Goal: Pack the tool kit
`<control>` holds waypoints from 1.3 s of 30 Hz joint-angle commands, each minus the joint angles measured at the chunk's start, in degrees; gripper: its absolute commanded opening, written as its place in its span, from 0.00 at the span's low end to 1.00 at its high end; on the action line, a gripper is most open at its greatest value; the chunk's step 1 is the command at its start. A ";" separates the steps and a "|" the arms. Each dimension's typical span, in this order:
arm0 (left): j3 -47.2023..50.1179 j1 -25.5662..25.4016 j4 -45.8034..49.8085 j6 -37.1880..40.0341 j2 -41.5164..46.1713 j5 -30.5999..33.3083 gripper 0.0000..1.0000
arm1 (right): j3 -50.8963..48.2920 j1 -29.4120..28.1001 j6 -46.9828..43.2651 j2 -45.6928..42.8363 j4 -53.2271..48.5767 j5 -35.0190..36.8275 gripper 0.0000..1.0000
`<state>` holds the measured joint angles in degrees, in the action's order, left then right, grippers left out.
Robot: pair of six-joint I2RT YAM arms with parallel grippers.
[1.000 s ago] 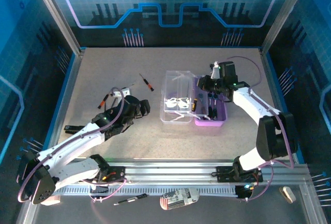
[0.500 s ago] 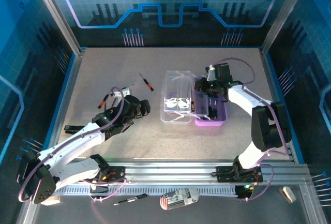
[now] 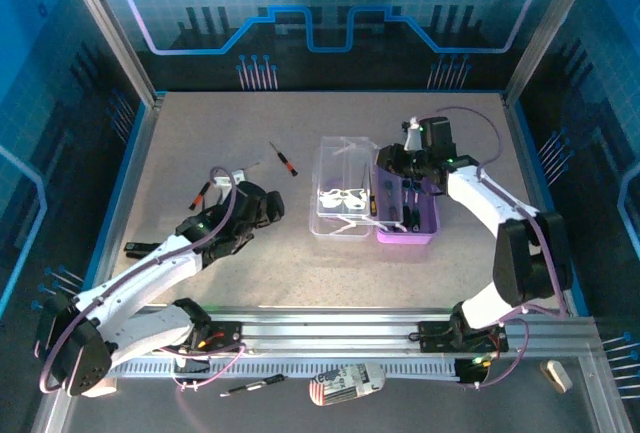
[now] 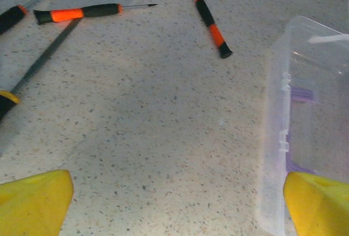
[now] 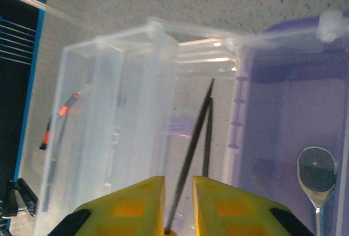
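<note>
The table is carrying everything. The left arm is reaching in from 7 o'clock, and the right arm is bending in from 4 o'clock.

The kit is lying open just to the 3 o'clock side of the table's middle. Its clear lid is folded out flat at 9 o'clock of the purple base, and the two are touching along the hinge.

The left gripper is hanging over bare table at 9 o'clock of the lid. In the left wrist view its fingers are spread wide, holding nothing.

The right gripper is hovering over the 12 o'clock end of the base. In its wrist view the fingers are standing a narrow gap apart with a thin dark shaft running up between them. I cannot tell whether they are gripping it.

One screwdriver is lying loose at 10 o'clock of the lid. A second is lying at 10 o'clock of the left gripper, and a dark file is resting beside it.
</note>
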<state>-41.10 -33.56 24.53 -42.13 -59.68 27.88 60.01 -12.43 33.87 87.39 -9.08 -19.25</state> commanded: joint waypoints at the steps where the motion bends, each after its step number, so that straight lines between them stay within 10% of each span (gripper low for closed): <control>1: 0.77 3.53 2.75 -1.17 0.82 2.03 0.99 | -2.04 -1.14 0.23 -4.95 -0.48 1.83 0.29; 16: 2.95 28.98 -9.95 3.75 -15.17 -16.25 0.99 | -17.21 -5.31 0.53 -17.66 7.22 8.05 0.40; 33: -1.61 30.07 -14.82 10.10 -23.79 -22.93 0.92 | -21.43 -5.42 1.64 -16.72 12.88 8.52 0.45; 39: -6.62 30.05 -11.42 12.17 -27.42 -16.34 0.92 | -21.56 -5.37 1.81 -15.86 13.38 8.30 0.45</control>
<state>-44.05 -3.79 11.53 -32.03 -84.82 8.75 38.61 -17.26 35.11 70.63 2.35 -10.94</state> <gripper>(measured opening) 0.917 0.448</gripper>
